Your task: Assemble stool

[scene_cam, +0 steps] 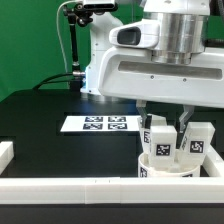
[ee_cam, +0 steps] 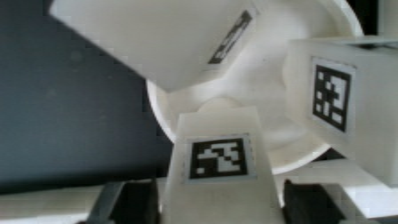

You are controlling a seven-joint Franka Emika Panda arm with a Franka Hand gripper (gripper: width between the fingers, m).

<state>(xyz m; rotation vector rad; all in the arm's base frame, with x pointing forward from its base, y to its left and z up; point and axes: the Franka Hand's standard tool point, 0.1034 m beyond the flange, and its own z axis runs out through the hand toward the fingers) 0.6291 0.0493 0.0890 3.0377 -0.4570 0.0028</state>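
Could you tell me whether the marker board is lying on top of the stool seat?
No, the marker board lies flat on the black table, apart from the seat in the exterior view.

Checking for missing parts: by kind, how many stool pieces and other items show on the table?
Seat disc: 1
Legs: 3
Marker board: 1
Border bars: 2
Total: 7

White arm low over the table, claw (scene_cam: 168, 124) pointed straight down (fingers half-spread).
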